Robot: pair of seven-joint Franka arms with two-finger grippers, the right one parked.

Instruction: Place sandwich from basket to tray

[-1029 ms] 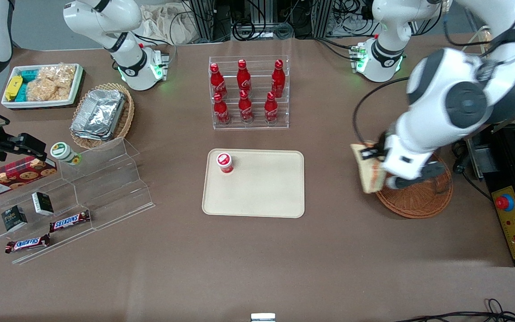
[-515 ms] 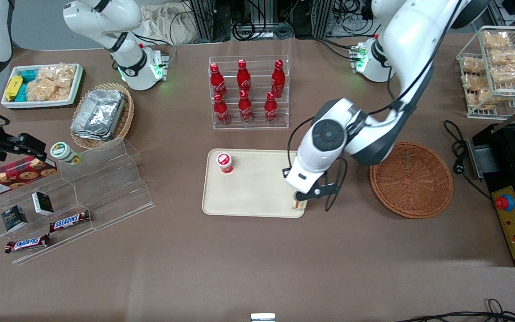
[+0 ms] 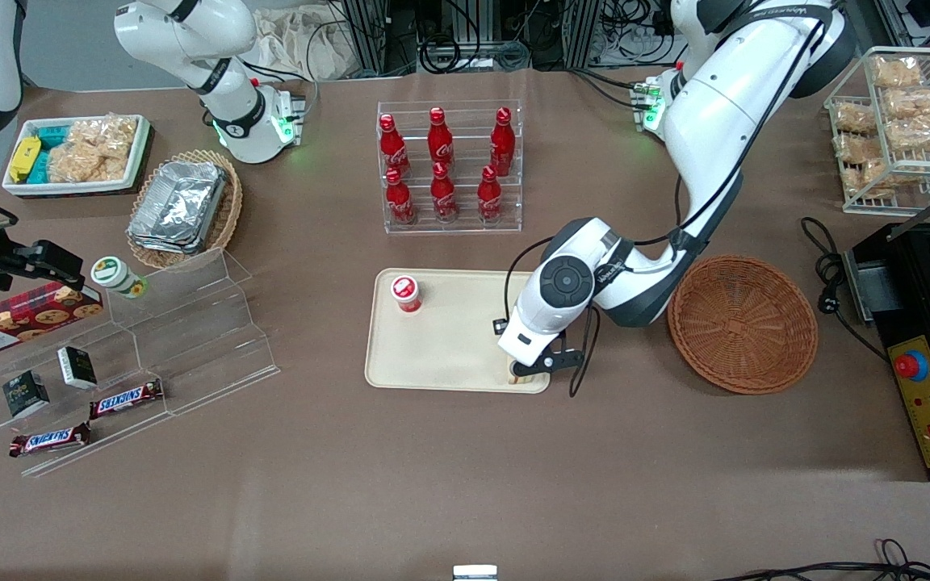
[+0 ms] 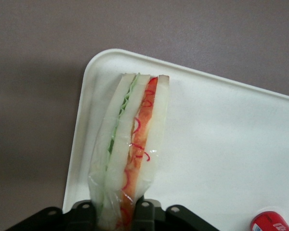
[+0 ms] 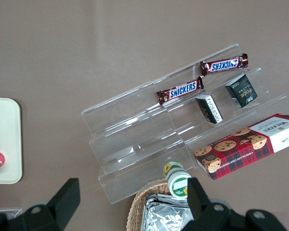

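- Sandwich (image 4: 130, 144) has left the basket (image 3: 743, 323): a second ago it hung at the basket's rim in the gripper, half a second ago it was over the tray's edge, now it sits low over the tray (image 3: 457, 355), at the corner nearest the front camera on the working arm's end.
- Basket now holds nothing visible; carry looks done, leaving only the set-down.
- Gripper (image 4: 116, 211) is closed narrowly on one end of the sandwich, fingers (image 4: 143, 208) pinching its clear wrapper and bread, the wedge edge-on with green and red filling showing.
- Wrist view shows the sandwich lying along the tray's short rim, just inside it; whether it already touches the tray surface is not clear.
- Front view: arm covers most of the sandwich, only a sliver shows below the wrist.
- Small red-capped cup (image 3: 406, 293) stands on the tray toward the parked arm's end, well apart from the sandwich.
- Risk, as judged: placement close to the rim; the wedge could tip onto the bench when released.
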